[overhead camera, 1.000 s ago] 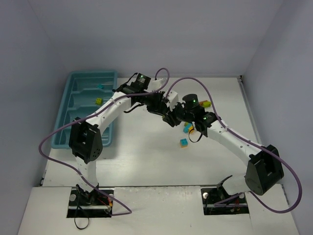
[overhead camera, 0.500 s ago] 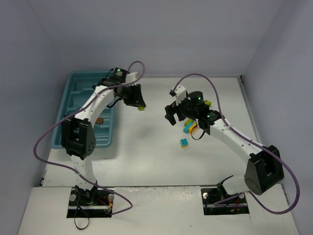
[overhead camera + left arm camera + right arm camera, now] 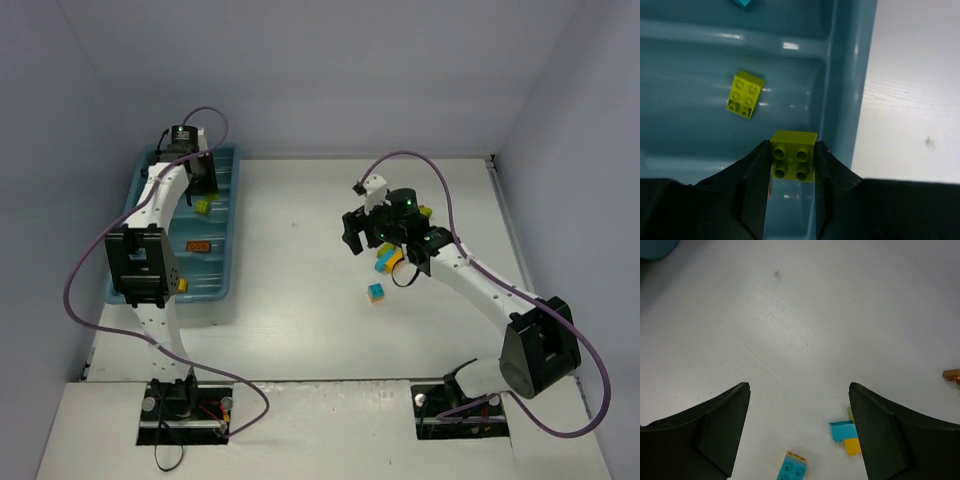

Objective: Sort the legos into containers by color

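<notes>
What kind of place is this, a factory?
Most likely a robotics lab test booth, not a factory: two robot arms bolted to a white table, plain walls closing it in on three sides, and only toy bricks and a teal tray to handle.

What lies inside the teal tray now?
A loose lime brick, a cyan brick in the next compartment and an orange brick in another. The left gripper holds a second lime brick over the tray. The left arm covers parts of the tray, so more could be hidden.
</notes>
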Robot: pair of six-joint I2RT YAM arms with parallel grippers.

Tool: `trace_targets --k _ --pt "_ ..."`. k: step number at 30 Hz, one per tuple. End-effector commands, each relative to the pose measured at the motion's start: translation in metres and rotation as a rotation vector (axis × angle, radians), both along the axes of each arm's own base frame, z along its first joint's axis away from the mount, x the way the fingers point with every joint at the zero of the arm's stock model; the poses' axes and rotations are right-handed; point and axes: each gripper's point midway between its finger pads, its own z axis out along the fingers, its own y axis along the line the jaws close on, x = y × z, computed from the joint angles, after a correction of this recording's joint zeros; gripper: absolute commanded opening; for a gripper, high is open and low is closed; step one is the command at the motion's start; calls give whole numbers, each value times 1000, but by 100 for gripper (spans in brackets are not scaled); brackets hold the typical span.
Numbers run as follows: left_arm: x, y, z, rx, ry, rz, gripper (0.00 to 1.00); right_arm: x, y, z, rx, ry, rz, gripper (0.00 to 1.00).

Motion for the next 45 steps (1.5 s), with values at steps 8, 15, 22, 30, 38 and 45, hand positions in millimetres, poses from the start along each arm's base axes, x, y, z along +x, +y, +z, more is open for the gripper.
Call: trace_targets --k 8,15,22,30,38,45 --pt "37 11 7 58 -77 30 41 2 -17 0 -1 3 -106 74" --pt "39 5 14 19 -101 25 47 -5 -29 -23 -29 81 -169 68" --pt "15 -19 53 -66 -159 9 55 -6 -50 -41 -25 171 -311 64" --pt "-47 -100 94 -124 -217 -164 61 -22 -65 -76 -69 311 -403 64" --pt "-106 -170 77 -183 -140 -345 61 2 -89 -85 -65 356 -536 62" --pt "-125 -191 64 -203 -107 -392 61 3 -96 -97 -4 436 -654 82"
